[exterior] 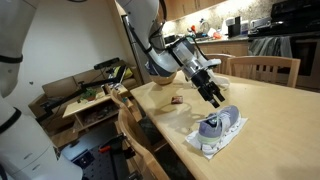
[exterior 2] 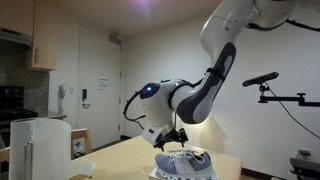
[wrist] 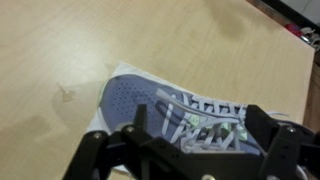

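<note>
A blue-grey sneaker (wrist: 150, 105) with pale laces lies on a white sheet (exterior: 210, 143) on the wooden table (exterior: 270, 110). In the wrist view my gripper (wrist: 195, 135) hangs directly over the shoe's laces, jaws open, one black finger (wrist: 138, 118) on the left and the other at the right of the lacing. Nothing is held between them. In both exterior views the gripper (exterior: 216, 98) (exterior 2: 172, 138) hovers just above the sneaker (exterior: 220, 124) (exterior 2: 186, 163), close to its top. Whether the fingertips touch the laces is unclear.
A small dark object (exterior: 176, 101) lies on the table near the shoe. Wooden chairs (exterior: 262, 68) stand at the far side and another chair (exterior: 132, 120) at the near edge. A cluttered low shelf (exterior: 95, 95) sits beyond the table. A white paper towel roll (exterior 2: 42, 148) stands nearby.
</note>
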Controlling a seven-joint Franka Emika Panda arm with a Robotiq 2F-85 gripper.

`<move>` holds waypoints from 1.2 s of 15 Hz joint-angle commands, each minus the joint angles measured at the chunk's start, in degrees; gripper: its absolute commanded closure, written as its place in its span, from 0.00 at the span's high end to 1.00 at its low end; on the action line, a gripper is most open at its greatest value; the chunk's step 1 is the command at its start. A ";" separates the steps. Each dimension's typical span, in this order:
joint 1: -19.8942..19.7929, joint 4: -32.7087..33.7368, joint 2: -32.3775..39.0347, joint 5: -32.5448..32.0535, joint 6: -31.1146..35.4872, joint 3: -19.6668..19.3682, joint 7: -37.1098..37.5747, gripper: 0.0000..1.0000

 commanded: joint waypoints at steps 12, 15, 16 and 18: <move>-0.81 0.88 2.49 1.47 7.25 -0.77 13.25 1.00; -1.17 1.19 2.82 2.03 7.20 -0.81 13.35 0.75; -1.12 1.31 2.88 2.02 7.08 -0.90 13.55 0.75; -1.10 1.42 2.95 2.19 7.00 -0.92 13.56 0.61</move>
